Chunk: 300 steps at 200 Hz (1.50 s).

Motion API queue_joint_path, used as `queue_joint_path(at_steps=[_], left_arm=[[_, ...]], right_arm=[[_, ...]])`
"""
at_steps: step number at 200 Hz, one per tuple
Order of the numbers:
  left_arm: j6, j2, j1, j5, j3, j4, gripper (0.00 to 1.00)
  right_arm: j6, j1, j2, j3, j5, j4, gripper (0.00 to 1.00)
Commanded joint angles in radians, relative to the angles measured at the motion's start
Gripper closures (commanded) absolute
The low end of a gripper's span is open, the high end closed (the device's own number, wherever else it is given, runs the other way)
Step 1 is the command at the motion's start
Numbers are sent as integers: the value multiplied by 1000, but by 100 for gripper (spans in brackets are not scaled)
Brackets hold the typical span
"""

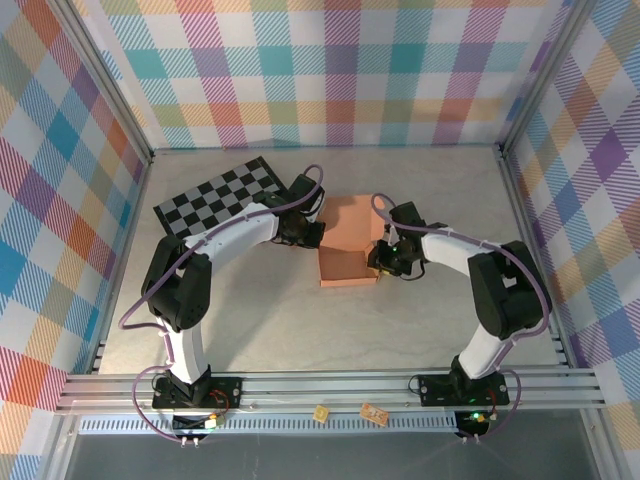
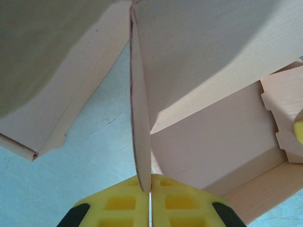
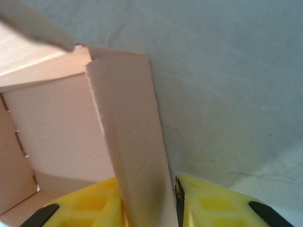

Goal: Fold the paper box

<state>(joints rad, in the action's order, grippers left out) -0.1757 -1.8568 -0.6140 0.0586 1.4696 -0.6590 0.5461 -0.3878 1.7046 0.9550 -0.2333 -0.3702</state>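
Note:
The salmon paper box [image 1: 348,250] lies partly folded at the middle of the table, with its walls raised. My left gripper [image 1: 310,232] is at the box's left side. In the left wrist view its yellow fingers [image 2: 118,201] are shut on a thin upright wall [image 2: 140,142], seen edge-on between the pads of the left gripper [image 2: 151,187]. My right gripper [image 1: 380,258] is at the box's right near corner. There the side wall [image 3: 135,137] fills the space between the pads of the right gripper [image 3: 147,189], which is not shut on it.
A black-and-white checkerboard [image 1: 220,195] lies flat at the back left, just behind my left arm. Plaid walls enclose the table on three sides. A metal rail [image 1: 330,385] runs along the near edge.

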Motion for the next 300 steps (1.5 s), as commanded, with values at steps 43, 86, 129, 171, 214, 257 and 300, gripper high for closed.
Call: queue_joint_path(at_steps=[43,86,129,171,214,257,300], left_arm=[[-21,19,-18,11,9,-20,91],[-21,18,-20,14,12,-21,91],[-22,15,-20,16,16,-19,91],[-23,16,-21,15,13,-16,91],[-25,14,-22,21,14,-13,91],[-25,8,-23,24,19,-14,91],[-27,13,-23,29,17,-10,91]], right_arm=[[-47,-109,95,163,325,-252,85],[-44,-159,174,247,494,-387,93],[-53,-196,194,271,531,-406,81],[-70,-197,207,292,544,-416,79],[-73,-199,196,269,564,-408,100],[-80,-201,163,246,561,-382,91],[-89,-194,67,232,524,-369,58]])
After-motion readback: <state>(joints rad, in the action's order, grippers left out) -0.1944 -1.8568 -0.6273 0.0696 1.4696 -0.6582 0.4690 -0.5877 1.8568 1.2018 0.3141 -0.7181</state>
